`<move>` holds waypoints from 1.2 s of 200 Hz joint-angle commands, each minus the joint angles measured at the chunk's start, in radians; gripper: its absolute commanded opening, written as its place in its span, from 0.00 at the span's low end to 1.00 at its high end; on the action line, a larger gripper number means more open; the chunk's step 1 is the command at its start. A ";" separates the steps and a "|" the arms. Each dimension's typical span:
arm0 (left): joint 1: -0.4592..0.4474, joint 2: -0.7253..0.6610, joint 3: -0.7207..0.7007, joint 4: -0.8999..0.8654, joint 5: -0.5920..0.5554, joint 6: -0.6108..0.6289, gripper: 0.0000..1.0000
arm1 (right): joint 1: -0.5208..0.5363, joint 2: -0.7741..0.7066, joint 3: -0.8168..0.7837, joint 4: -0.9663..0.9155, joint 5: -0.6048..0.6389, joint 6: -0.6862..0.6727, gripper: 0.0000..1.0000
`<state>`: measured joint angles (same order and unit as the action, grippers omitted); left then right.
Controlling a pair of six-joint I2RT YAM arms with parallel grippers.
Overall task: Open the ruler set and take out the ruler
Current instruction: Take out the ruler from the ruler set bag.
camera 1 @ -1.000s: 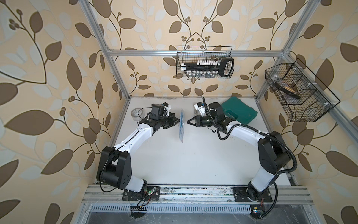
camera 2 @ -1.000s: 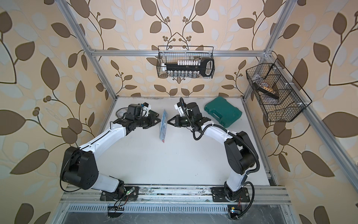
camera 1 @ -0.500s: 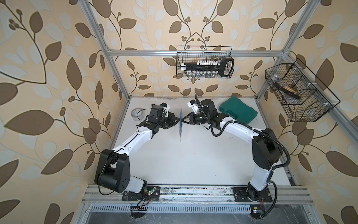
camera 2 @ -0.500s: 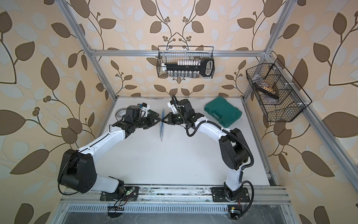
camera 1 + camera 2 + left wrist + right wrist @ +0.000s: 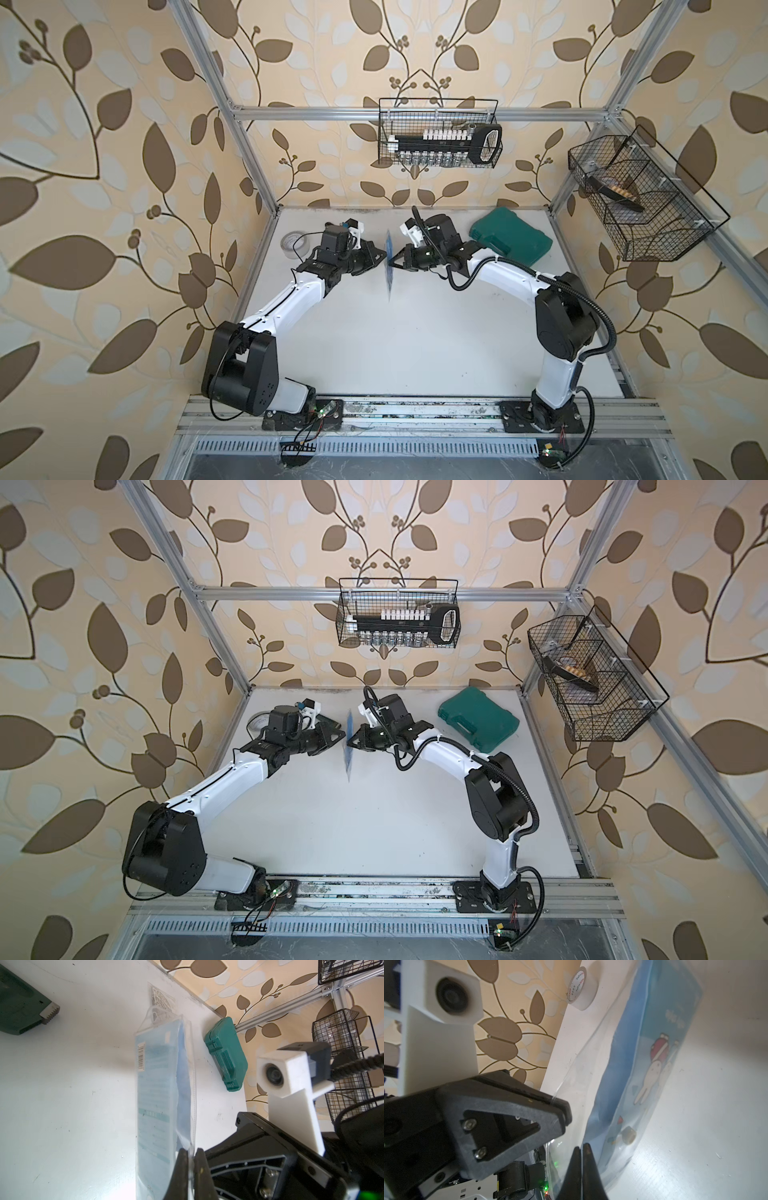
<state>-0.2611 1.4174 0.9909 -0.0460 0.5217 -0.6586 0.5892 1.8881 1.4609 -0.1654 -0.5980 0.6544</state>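
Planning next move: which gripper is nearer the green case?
Right. The right gripper is shut and empty by the ruler set, on the side facing the green case; left gripper pinches the opposite side.

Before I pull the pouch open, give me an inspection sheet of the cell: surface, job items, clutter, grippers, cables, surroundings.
Surface: white table, faint marks.
Job's things: ruler set, clear pouch with blue card, pinched by the left gripper; no ruler out yet.
Clutter: green case and tape roll at the table's far end, apart from the pouch.
Grippers: left gripper shut on a pouch edge; right gripper shut and empty beside the pouch.
Cables: black hose loops by the right wrist, clear of the pouch.
Surroundings: back basket holding sockets, side basket on the walls.
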 commanded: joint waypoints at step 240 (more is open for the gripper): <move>-0.036 -0.112 -0.029 0.054 -0.035 0.056 0.00 | 0.030 0.083 0.095 -0.213 0.059 -0.128 0.15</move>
<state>-0.2874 1.3483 0.9607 -0.0475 0.4950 -0.6266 0.6117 1.9488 1.5204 -0.3634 -0.5255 0.5266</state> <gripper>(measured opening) 0.057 0.152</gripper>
